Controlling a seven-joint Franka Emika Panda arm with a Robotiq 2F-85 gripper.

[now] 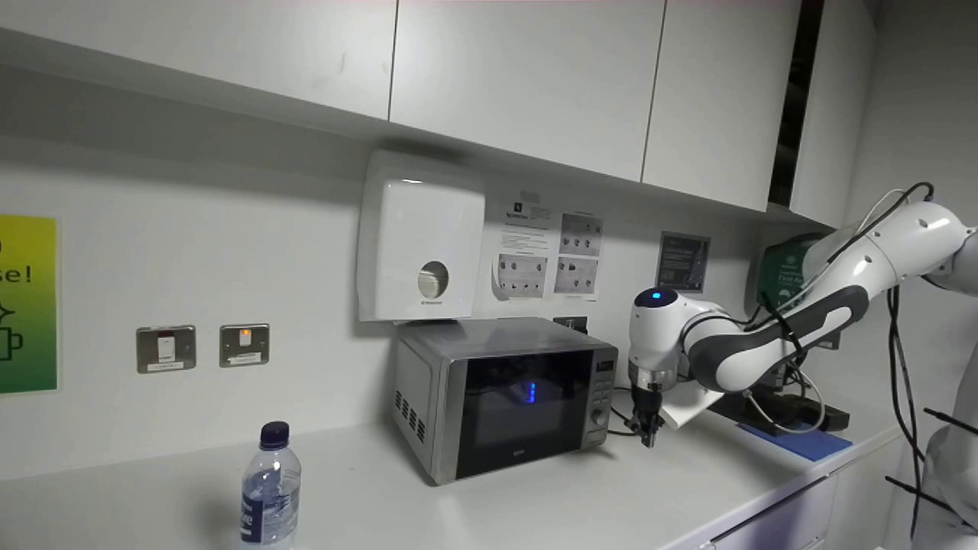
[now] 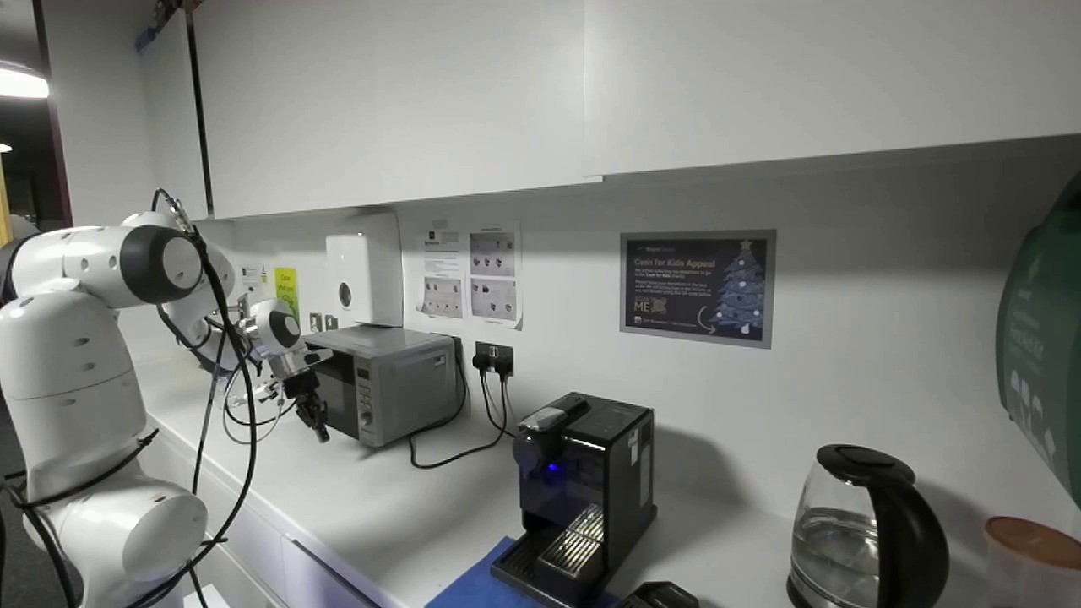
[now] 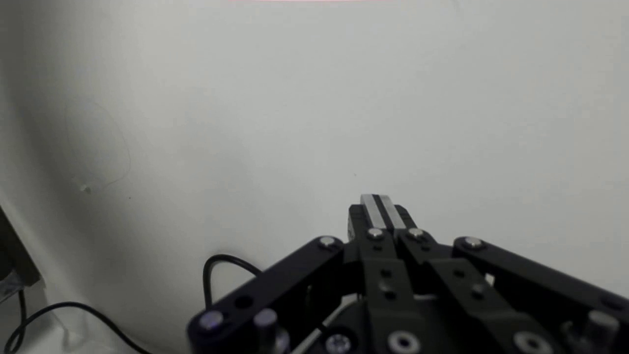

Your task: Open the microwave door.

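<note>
The microwave [image 1: 489, 336] is a silver-grey box on the white counter, against the wall. Its door [image 1: 519, 416] is a dark glass panel in a silver frame with a bluish glow. The door is closed, flush with the control panel [image 1: 601, 397]. The microwave [image 2: 414, 380] and part of the dark door [image 2: 339, 393] also show in an exterior view. My gripper [image 1: 648, 441] points down beside the control-panel end, apart from the door; it also shows in an exterior view [image 2: 322, 434]. In the wrist view my gripper [image 3: 383, 196] is shut with nothing between the fingertips; the microwave door is out of view there.
A white dispenser [image 1: 420, 229] hangs above the microwave. A water bottle [image 1: 269, 493] stands on the counter. A coffee machine [image 2: 629, 473] on a blue mat [image 2: 473, 581] and a kettle [image 2: 908, 532] stand farther along. Black cables [image 2: 460, 458] lie beside the microwave. Cupboards [image 1: 527, 84] overhang the counter.
</note>
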